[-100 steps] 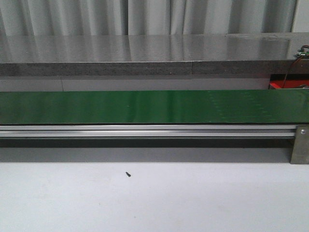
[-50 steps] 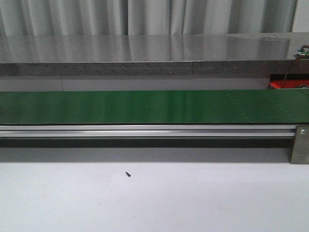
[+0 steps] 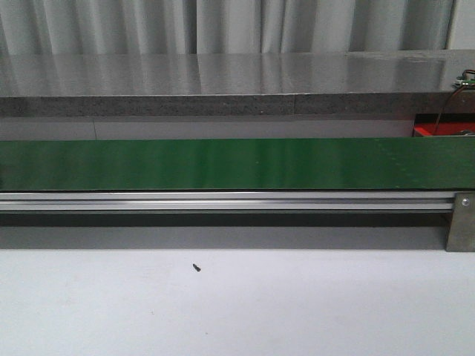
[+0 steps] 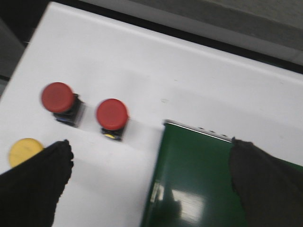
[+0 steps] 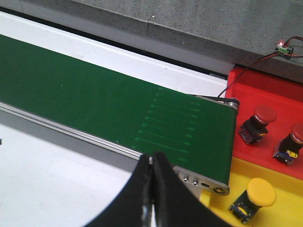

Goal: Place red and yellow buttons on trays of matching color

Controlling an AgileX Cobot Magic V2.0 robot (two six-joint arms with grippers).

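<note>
Left gripper [image 4: 147, 182] fingers spread wide, empty — right gripper [image 5: 152, 189] fingers pressed together, empty, in front of belt [image 5: 109, 104].

**Open table in front, crowded belt ends**

In the front view the white table [image 3: 297, 304] lies open ahead of the green conveyor belt [image 3: 223, 165], with only a small dark speck [image 3: 197, 267], perhaps a screw, on it. The belt's metal rail [image 3: 223, 200] and end bracket [image 3: 462, 221] form a raised edge.

At one belt end, two red buttons [image 4: 112, 114] and a yellow button [image 4: 24, 150] stand close together beside the belt.

At the other end, the red tray [image 5: 270, 94] and yellow tray [image 5: 279, 184] butt against the belt, each carrying upright buttons with narrow gaps between.
</note>
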